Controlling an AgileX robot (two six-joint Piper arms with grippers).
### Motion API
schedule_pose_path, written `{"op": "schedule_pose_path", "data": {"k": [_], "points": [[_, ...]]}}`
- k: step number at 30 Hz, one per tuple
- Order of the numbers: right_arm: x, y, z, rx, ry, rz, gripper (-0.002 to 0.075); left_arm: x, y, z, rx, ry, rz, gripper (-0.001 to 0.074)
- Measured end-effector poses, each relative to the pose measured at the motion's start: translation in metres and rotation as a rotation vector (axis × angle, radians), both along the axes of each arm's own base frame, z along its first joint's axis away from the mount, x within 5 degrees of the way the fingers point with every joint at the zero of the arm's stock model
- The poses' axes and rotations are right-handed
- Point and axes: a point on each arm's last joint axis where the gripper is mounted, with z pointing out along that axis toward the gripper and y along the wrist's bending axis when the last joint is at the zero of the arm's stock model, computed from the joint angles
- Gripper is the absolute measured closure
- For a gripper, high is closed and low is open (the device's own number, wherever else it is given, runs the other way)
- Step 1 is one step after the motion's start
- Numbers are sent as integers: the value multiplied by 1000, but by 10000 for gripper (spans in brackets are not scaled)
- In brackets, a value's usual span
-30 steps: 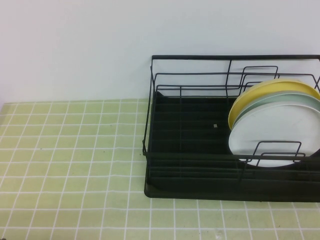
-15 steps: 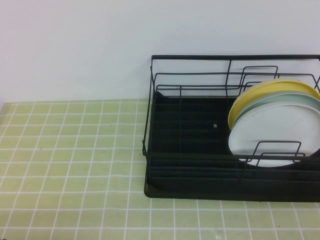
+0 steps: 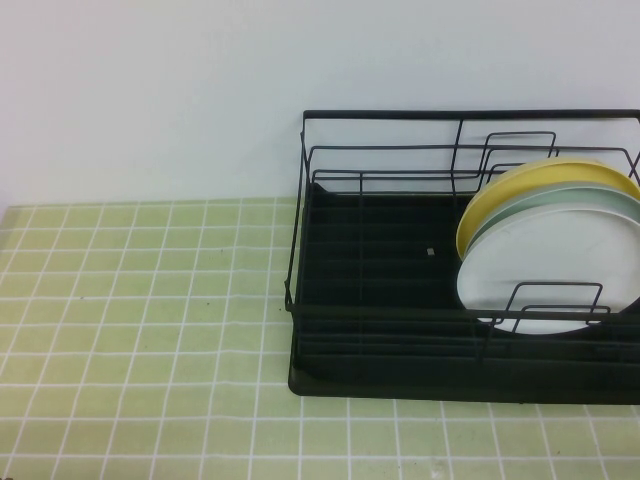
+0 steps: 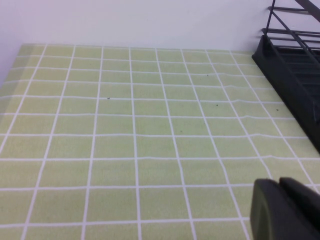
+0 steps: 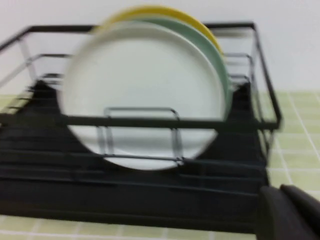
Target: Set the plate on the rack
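A black wire dish rack (image 3: 400,300) stands on the right of the green tiled table. Three plates stand upright in its right end: a white plate (image 3: 545,265) in front, a pale green plate (image 3: 600,203) behind it and a yellow plate (image 3: 530,180) at the back. The right wrist view faces the white plate (image 5: 142,90) through the rack (image 5: 125,190). My right gripper (image 5: 285,212) is shut and empty, in front of the rack. My left gripper (image 4: 282,207) is shut and empty, low over bare tiles left of the rack (image 4: 290,75). Neither arm shows in the high view.
A green tiled cloth (image 3: 140,330) covers the table left of the rack. A white wall (image 3: 150,100) rises behind the table. The left part of the rack's tray (image 3: 380,250) holds nothing.
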Motion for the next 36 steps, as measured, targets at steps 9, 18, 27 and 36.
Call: {"op": "schedule_pose_path", "data": {"k": [9, 18, 27, 36], "points": [[-1, -3, -16, -22, 149, -41, 729, 0, 0, 0, 0, -2, 0, 735], [-1, -2, -16, 22, 152, -36, 729, 0, 0, 0, 0, -2, 0, 735], [-1, -2, -16, 21, 157, -36, 729, 0, 0, 0, 0, -2, 0, 735], [-1, -2, -16, 21, 157, -36, 729, 0, 0, 0, 0, -2, 0, 735]]}}
